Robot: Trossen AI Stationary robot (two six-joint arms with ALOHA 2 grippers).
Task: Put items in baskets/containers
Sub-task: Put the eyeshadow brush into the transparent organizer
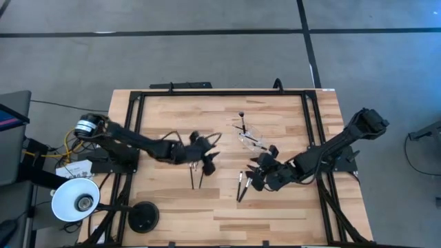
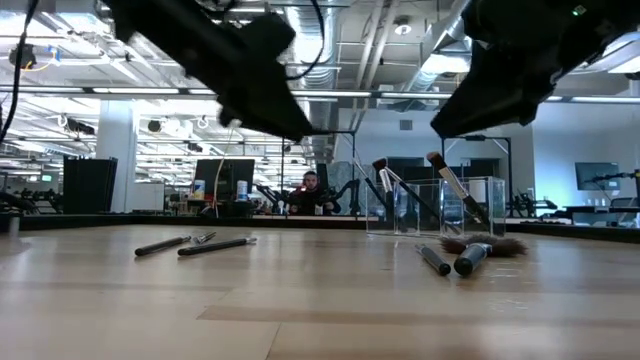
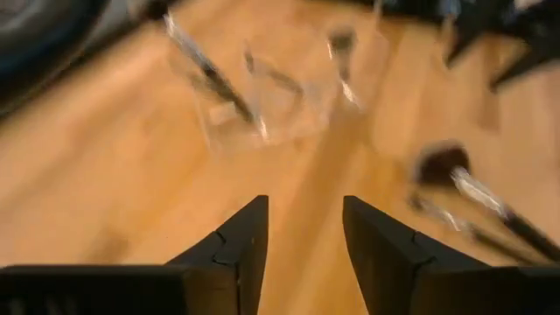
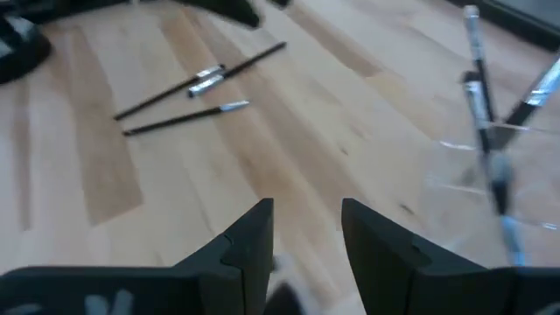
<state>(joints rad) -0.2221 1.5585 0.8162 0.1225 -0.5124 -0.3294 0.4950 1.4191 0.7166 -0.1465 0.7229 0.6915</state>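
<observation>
A clear cup (image 1: pixel 252 139) stands on the wooden table right of centre, with several slim brushes (image 2: pixel 447 190) leaning in it, bristles up. Three thin dark brushes (image 1: pixel 197 176) lie flat left of centre, and a few more brushes (image 1: pixel 242 187) lie flat near the right arm, one with a wide bushy head (image 2: pixel 487 246). My left gripper (image 3: pixel 302 206) hovers open above the table just past the left group and faces the cup (image 3: pixel 262 105). My right gripper (image 4: pixel 306 206) hangs open over the right group (image 2: pixel 450 258), nothing between its fingers.
A white round lamp shade (image 1: pixel 74 198) and a black round base (image 1: pixel 143 218) sit at the table's near left corner. A black frame (image 1: pixel 220 92) runs along the table's edges. Bare wood lies between the two arms and toward the near edge.
</observation>
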